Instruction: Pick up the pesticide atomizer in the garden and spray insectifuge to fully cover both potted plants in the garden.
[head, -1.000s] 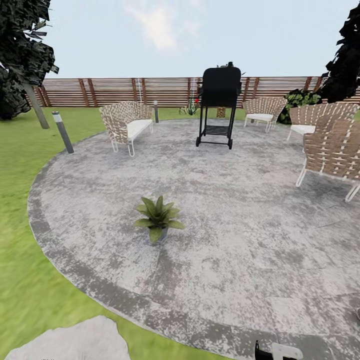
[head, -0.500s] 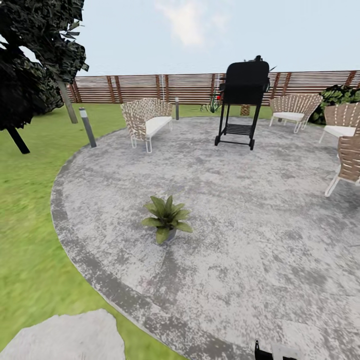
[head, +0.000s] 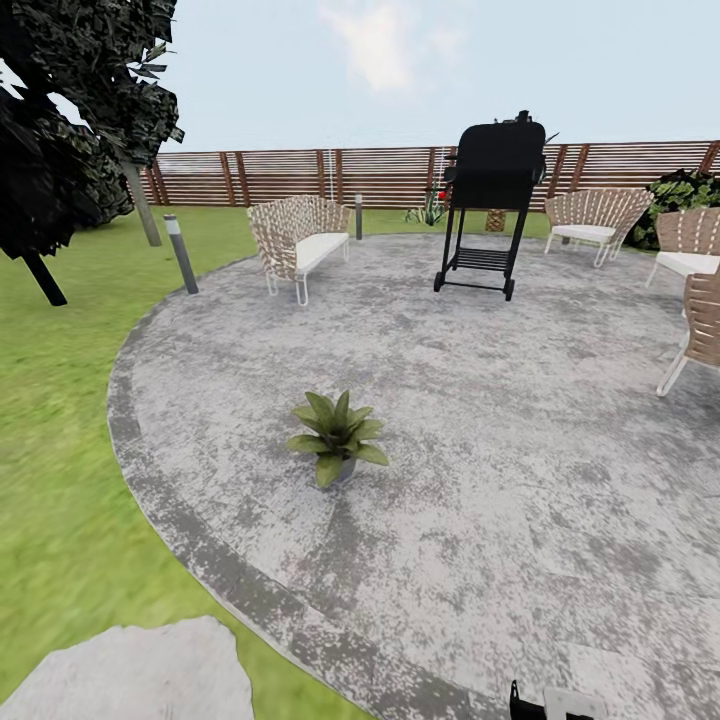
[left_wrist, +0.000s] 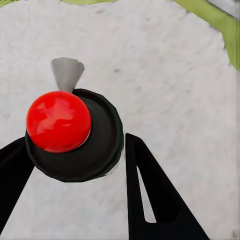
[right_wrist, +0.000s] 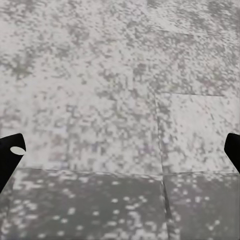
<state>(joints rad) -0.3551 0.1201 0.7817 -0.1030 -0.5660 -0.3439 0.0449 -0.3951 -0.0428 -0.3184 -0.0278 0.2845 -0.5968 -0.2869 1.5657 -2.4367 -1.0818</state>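
Head view: round grey patio (head: 520, 480) ringed by lawn (head: 60, 420); one potted plant (head: 337, 437) stands on the paving near its left edge, a rosette of pointed green leaves in a small grey pot, upright, well apart from the furniture; no speckling can be made out on its leaves at this size; black grill (head: 490, 200) on a wheeled stand at the far side; woven bench (head: 297, 240) to its left; woven chairs (head: 690, 290) along the right edge; short bollard (head: 181, 254) on the lawn by the patio rim; dark tree (head: 70, 120) at upper left; slatted fence (head: 300, 178) across the back; pale stepping stone (head: 140, 675) at the bottom left corner; a black and white part of the robot (head: 556, 704) at the bottom edge. Against the picture half a second ago the whole scene has shifted slightly rightward, plant, bench and grill alike; camera movement, not the things.

Left wrist view: left claw (left_wrist: 80, 165) closed on the atomizer (left_wrist: 75, 135), seen from above as a dark round body with a red ball on top and a pale grey nozzle; black fingers (left_wrist: 150, 200) press on either side of it; pale stone (left_wrist: 165, 75) beneath, grass at the corners.

Right wrist view: right claw (right_wrist: 120, 155) spread wide, holding nothing; fingertips (right_wrist: 10, 155) at opposite edges; mottled grey paving (right_wrist: 120, 90) below.
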